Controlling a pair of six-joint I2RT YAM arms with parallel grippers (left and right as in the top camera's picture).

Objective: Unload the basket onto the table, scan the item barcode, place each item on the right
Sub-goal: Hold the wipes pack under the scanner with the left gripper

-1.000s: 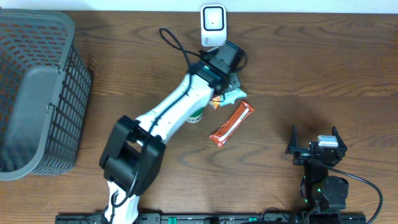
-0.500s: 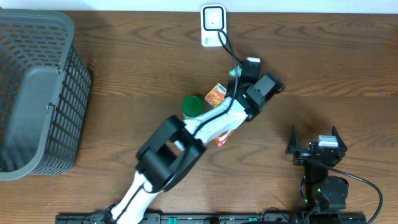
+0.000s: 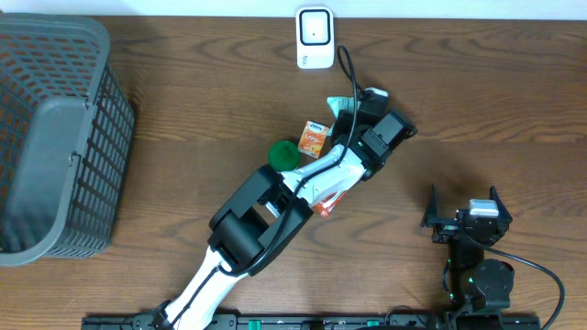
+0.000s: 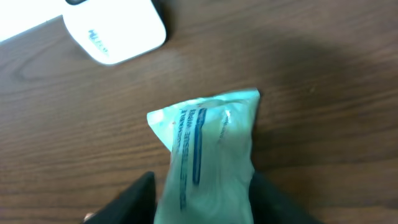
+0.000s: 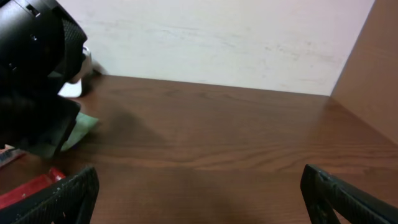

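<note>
Between the dark fingers (image 4: 134,202) of the left gripper (image 4: 202,186): pale mint plastic tissue packet with blue lettering (image 4: 208,143), over the brown wooden table (image 4: 323,93), its long edges against both fingers; impossible to tell whether clamped or merely flanked. Beyond the fingertips and to their left, apart from the packet: white rounded plastic barcode scanner (image 4: 115,31). Behind the fingers, beside the arm, in the overhead view: small orange carton (image 3: 315,137), green round cap (image 3: 283,153), red foil bar wrapper (image 3: 328,200) partly under the arm. Far to the left: grey mesh plastic basket (image 3: 55,137). Right gripper (image 5: 199,186): fingers spread wide above the wood.
</note>
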